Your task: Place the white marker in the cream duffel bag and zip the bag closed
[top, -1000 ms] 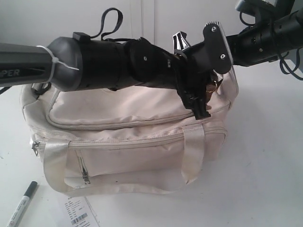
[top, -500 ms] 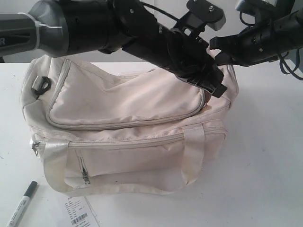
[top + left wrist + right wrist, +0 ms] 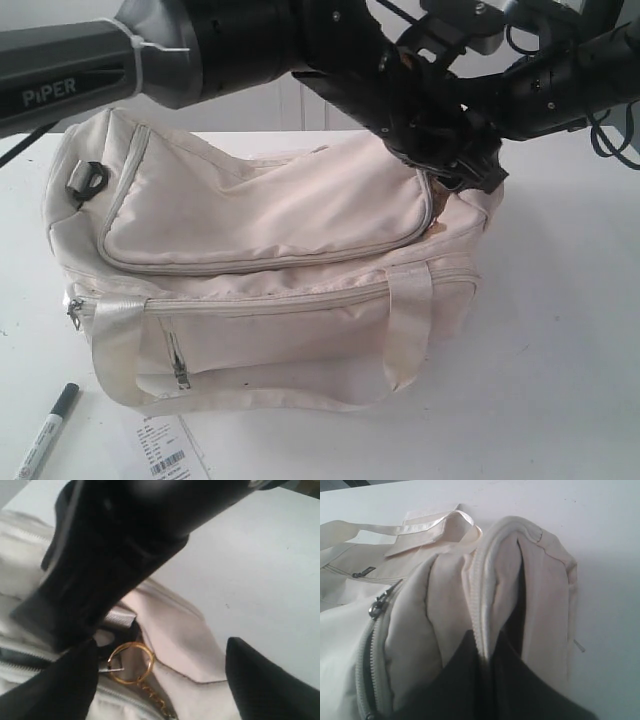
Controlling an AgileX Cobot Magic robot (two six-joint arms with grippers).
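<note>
The left claw (image 3: 162, 650) stands wide, one finger on either side of the gold ring (image 3: 131, 662) on the zip pull at the far right end of the bag (image 3: 260, 210). The ring lies just beside one finger and is not yet pinched. The right claw (image 3: 485, 675) is pressed narrow on a fold of the bag's zip edge at that same corner, holding the cloth up. The step in hand looks like getting the zip open, so the left claw should centre on the ring or its metal tab, close firmly, then draw along the line of the zip rather than lifting, while the right claw keeps the corner taut against the pull. The two claws sit very close together, so a knock between them is the main risk. A thin ring may also slip out sideways. The marker (image 3: 45, 430) lies on the table (image 3: 560, 350) at the near left, well apart from both claws, with a paper label (image 3: 165, 450) just to its right.
</note>
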